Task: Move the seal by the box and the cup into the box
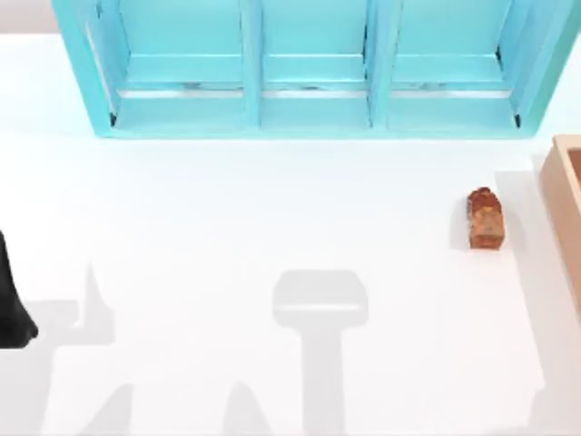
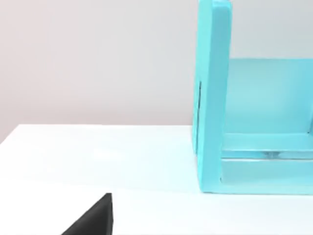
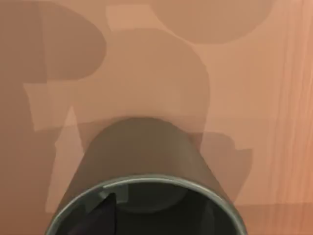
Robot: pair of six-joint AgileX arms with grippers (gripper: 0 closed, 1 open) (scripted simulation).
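Cut-off and hidden items at this moment

In the top view we see the box cut by the right edge, with one wall and a strip of its interior showing; the turquoise cabinet is cut by the upper edge. We see our left arm as a dark shape cut by the left edge, its pincer partly outside the picture. In the left wrist view a black wedge is cut by the lower edge, and we cannot tell which part it is. In the right wrist view the cup is cut by the lower edge; its near rim is lost, and a dark piece inside it cannot be identified.
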